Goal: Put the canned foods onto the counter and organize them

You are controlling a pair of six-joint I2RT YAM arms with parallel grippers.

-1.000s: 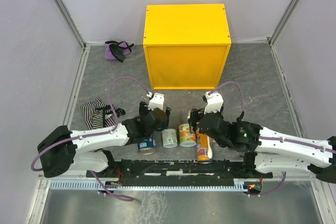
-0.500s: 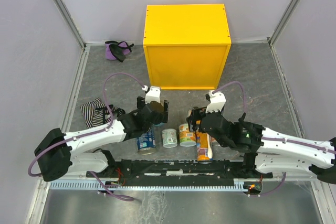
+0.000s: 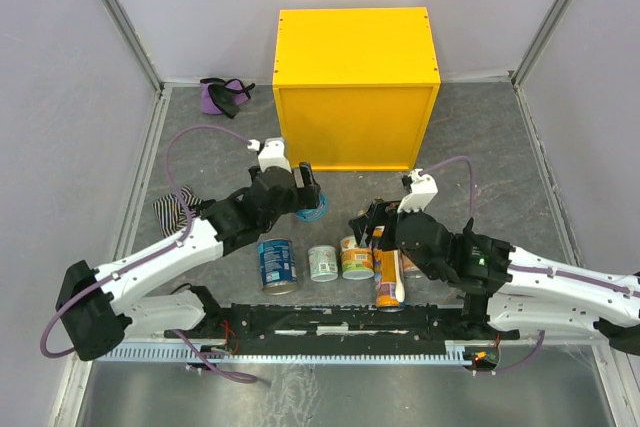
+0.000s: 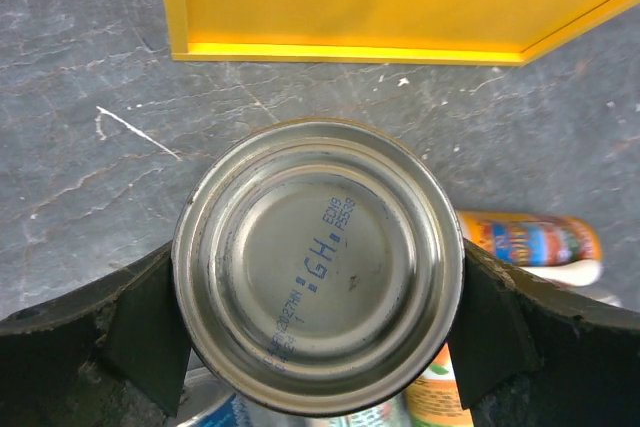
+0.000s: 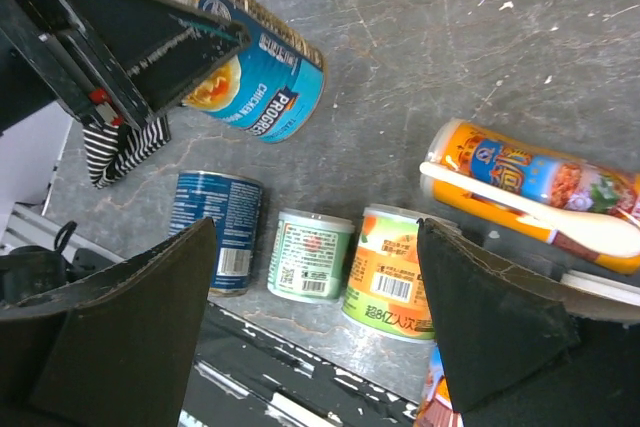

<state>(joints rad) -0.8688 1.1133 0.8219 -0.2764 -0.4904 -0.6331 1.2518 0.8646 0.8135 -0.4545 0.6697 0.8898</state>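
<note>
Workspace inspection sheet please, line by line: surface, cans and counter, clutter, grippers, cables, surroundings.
Surface: grey marbled table, a few white scuffs.
Job's things: yellow counter, top bare; held blue can in the left gripper; second blue can, pale-green can, short orange can and tall orange cans on the table.
Clutter: purple cloth bundle; striped cloth.
Grippers: left gripper shut on held blue can; right gripper open above the cans.
Cables: purple cable looping at each wrist, away from the cans.
Surroundings: pale walls; nothing else seen.

orange can point(image 4: 530, 244) blurred, blue can point(image 4: 318, 267) lbl visible
</note>
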